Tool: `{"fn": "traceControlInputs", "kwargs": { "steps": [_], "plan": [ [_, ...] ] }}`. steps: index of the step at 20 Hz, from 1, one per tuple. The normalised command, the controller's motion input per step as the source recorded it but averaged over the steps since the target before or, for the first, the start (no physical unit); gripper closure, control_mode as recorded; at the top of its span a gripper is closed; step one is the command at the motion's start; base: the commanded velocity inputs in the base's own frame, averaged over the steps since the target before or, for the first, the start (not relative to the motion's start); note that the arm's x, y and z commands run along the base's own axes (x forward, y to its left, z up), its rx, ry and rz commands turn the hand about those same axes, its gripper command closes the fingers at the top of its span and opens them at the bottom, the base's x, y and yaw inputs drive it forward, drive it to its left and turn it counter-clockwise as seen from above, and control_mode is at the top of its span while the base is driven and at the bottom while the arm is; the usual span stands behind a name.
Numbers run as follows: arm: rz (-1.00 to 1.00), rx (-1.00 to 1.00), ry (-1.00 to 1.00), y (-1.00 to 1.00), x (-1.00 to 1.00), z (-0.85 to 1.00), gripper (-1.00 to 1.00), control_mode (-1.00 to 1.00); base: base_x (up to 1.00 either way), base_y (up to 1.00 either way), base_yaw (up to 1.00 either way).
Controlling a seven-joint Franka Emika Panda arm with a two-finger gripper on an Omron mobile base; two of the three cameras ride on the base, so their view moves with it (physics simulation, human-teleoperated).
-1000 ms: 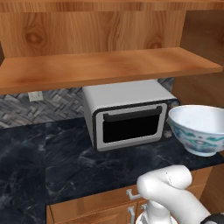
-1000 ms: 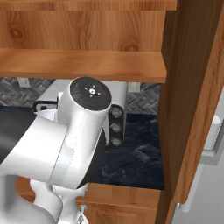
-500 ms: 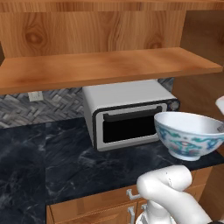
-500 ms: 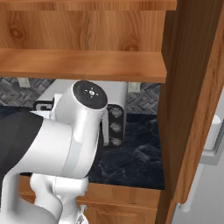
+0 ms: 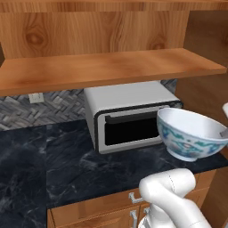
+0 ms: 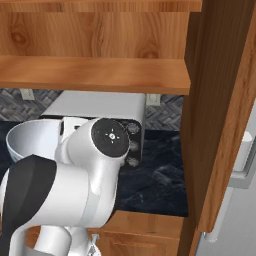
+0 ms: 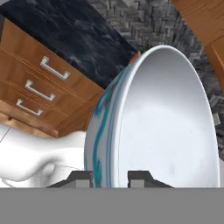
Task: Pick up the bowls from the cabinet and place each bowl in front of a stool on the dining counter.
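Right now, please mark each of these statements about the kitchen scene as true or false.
1. The gripper is shut on the rim of the blue-patterned bowl. True.
2. The bowl stands on the wooden shelf. False: it is held in the air, in front of the toaster oven.
3. The bowl has food inside. False: its inside is bare white.
4. The toaster oven sits on the black marble counter below the shelf. True.

White bowl (image 5: 191,138) with blue-teal patterning outside; silver toaster oven (image 5: 129,116); black veined counter (image 5: 53,164); brown wood-grain shelf (image 5: 107,67).
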Motion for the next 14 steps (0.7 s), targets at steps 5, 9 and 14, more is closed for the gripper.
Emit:
{"fn": "traceControlInputs", "kwargs": {
  "steps": [5,9,14],
  "plan": [
    [0.0,-0.14,-0.05,0.01,0.1,0.0,1.0,-1.0,0.0,0.0,0.0],
    [0.0,-0.16,0.0,0.04,0.06,-0.02,1.0,-1.0,0.0,0.0,0.0],
    [0.0,-0.04,0.0,0.0,0.0,-0.05,1.0,-1.0,0.0,0.0,0.0]
  ]
}}
